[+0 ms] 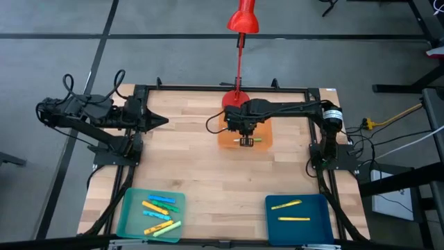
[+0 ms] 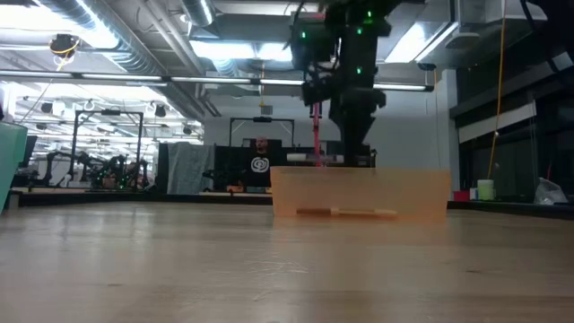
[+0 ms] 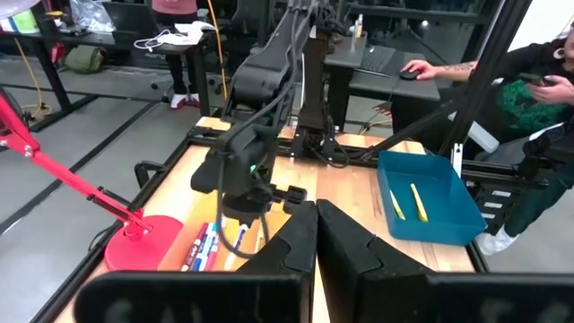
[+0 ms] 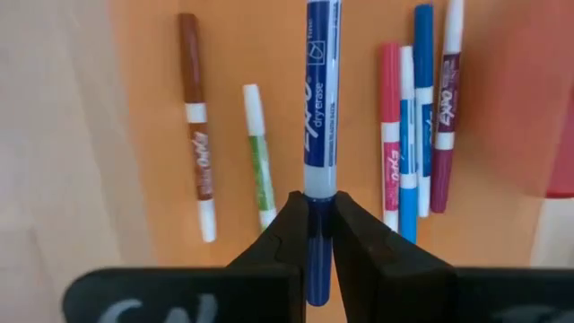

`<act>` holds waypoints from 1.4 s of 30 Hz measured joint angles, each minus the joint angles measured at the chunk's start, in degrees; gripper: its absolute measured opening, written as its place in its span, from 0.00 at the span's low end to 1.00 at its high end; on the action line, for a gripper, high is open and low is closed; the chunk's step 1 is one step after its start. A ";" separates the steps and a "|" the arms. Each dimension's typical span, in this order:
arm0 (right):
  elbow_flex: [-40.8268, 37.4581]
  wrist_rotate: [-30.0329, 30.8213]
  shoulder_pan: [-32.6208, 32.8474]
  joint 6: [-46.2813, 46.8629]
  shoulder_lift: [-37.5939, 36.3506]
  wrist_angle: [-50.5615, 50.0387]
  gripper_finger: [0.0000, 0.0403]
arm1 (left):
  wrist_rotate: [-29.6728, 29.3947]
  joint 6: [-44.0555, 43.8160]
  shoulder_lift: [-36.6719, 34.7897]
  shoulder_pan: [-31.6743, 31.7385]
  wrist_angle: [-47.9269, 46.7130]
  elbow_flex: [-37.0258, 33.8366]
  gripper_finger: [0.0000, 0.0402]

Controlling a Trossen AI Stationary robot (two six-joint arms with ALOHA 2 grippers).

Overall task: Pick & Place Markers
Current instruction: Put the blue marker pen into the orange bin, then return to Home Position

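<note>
My right gripper (image 4: 320,208) is over the orange tray (image 1: 265,142) at the table's far middle, shut on a blue-and-white marker (image 4: 321,99). Several other markers lie flat on the tray floor: brown (image 4: 195,126), green (image 4: 258,152), red (image 4: 389,135), blue (image 4: 421,90) and purple (image 4: 445,117). In the low view the gripper (image 2: 354,148) stands above the tray wall (image 2: 404,193). My left gripper (image 3: 316,235) is shut and empty at the table's far left (image 1: 158,121). My right gripper pinches the marker between its two fingers at the blue end (image 4: 319,224), just past the white body. The fingers come from above, pointing down, and lie across the marker. The marker looks larger than those on the tray floor, so it seems lifted above them.
A teal tray (image 1: 130,212) with several markers stands at the near left. A blue tray (image 1: 316,226) with two yellow markers stands at the near right. A red desk lamp has its base (image 1: 232,97) beside the orange tray. A seated person (image 3: 529,90) is beyond the table.
</note>
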 joint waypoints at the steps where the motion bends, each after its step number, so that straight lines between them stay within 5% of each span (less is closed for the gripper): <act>1: -0.80 -0.39 -0.36 -0.50 0.00 0.95 0.08 | -0.03 0.00 -0.03 0.01 0.02 0.00 0.02; 12: -10.17 -3.93 -5.66 -4.73 -1.97 7.42 0.08 | -0.10 -1.03 -0.02 -0.01 0.02 0.00 0.01; 28: -10.44 -5.46 -6.96 -8.30 -2.23 7.66 0.09 | -0.54 -3.69 -0.04 0.01 0.02 0.00 0.02; 37: -10.44 -6.13 -6.94 -6.87 -2.23 7.82 0.40 | -0.79 -4.55 -0.04 -0.01 0.00 0.00 0.01; 42: -10.44 -6.76 -6.94 -6.87 -2.23 6.85 0.45 | -2.40 -5.15 -0.04 0.01 0.00 0.00 0.02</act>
